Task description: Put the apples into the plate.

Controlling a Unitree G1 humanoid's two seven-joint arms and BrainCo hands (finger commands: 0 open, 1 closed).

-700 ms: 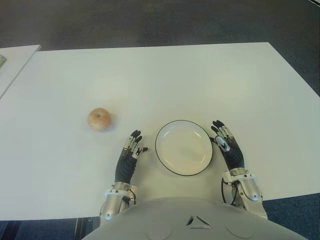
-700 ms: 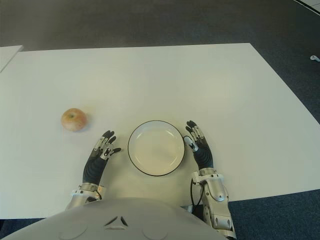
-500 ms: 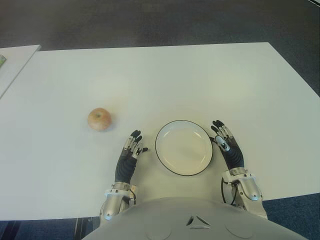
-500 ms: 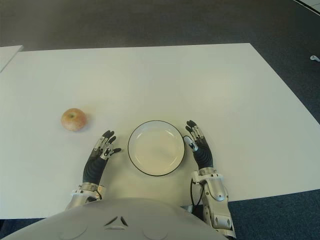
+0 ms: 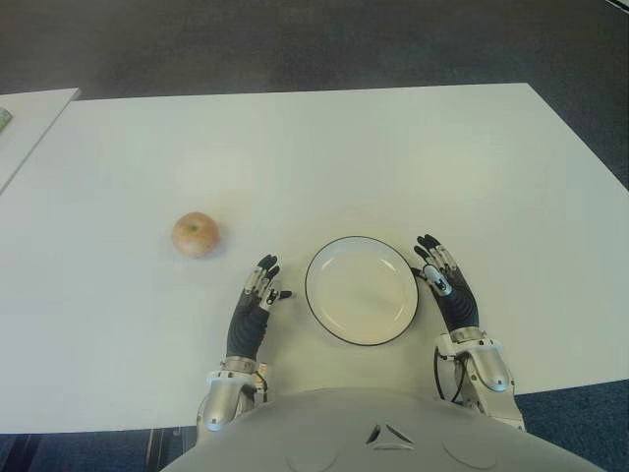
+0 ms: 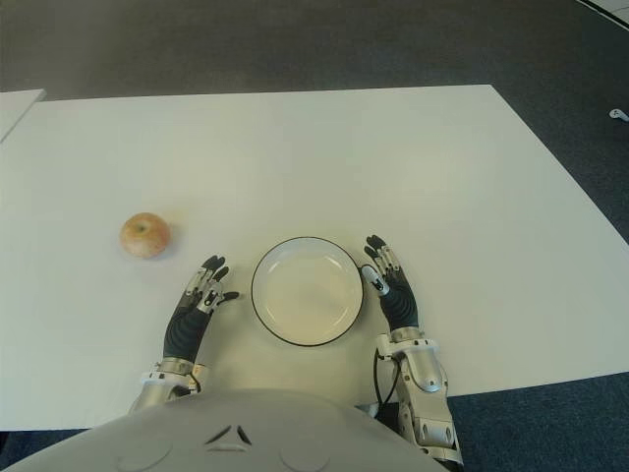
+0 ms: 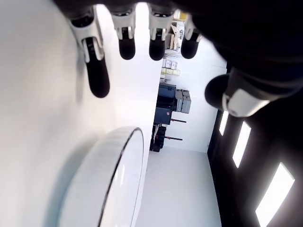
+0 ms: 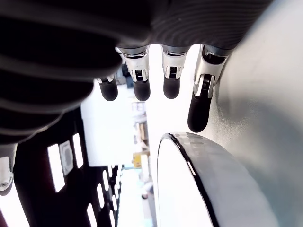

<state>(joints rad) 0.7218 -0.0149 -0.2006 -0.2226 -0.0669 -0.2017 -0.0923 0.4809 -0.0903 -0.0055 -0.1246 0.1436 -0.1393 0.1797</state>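
Note:
One reddish-yellow apple sits on the white table, to the left and a bit beyond the plate. The white plate with a thin black rim holds nothing and lies near the table's front edge. My left hand shows just left of the plate, fingers stretched out flat and holding nothing; the apple is well clear of it, farther left. My right hand shows just right of the plate, fingers also spread with nothing in them. The plate's rim appears close by in both wrist views.
A second white table's corner shows at the far left, with only a seam between the two. Dark carpet lies beyond the far edge.

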